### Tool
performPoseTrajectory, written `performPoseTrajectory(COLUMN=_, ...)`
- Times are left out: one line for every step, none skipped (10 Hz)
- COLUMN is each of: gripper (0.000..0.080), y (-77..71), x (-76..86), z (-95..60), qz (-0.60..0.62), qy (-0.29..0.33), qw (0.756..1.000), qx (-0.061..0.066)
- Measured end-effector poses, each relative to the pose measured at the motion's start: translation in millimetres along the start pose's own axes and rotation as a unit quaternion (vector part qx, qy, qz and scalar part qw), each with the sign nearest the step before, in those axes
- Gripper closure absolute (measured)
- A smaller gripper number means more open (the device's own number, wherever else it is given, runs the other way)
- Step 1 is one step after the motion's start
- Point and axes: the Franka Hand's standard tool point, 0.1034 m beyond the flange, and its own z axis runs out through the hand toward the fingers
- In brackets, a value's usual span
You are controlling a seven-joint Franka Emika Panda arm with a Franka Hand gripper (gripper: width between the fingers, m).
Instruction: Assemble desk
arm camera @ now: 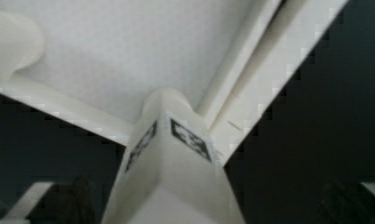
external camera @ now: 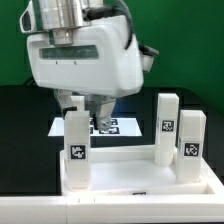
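Exterior view: arm bends low over the tabletop [external camera: 140,178], tool [external camera: 88,106] spread apart above a leg [external camera: 76,146].

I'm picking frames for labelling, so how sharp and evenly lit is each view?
Exterior view: fairly sharp, tags on the legs readable, the gripper shadowed under the bright arm housing. Wrist view: soft and blurred, the close leg with its smeared tag, the tabletop evenly lit, corners dark.
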Motion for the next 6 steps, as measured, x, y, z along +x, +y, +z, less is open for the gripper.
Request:
performPoseTrajectory(gripper=0.0153, y=1.4, x=1.1, z=0.7, qz=-0.023, qy=0.0, qw=1.0, qx=-0.001)
performPoseTrajectory(gripper=0.0153, y=1.8, x=1.5, z=0.7, qz=-0.055, qy=0.0, qw=0.998, qx=-0.001)
performPoseTrajectory(gripper=0.015, y=2.5, x=2.7, z=0.9, qz=-0.126, qy=0.004, qw=0.992, qx=-0.005)
performPoseTrajectory(gripper=0.015, y=3.5, x=5.5, z=1.8, qz=-0.219, qy=0.017, qw=0.975, qx=-0.013)
performPoseTrajectory(gripper=0.015, y=7.1, x=8.5, z=2.8, qz=-0.294, qy=0.022, qw=0.956, qx=-0.019)
performPoseTrajectory(gripper=0.015, y=11.6, x=12.0, z=4.5, qz=-0.347, qy=0.024, qw=0.937, qx=-0.02)
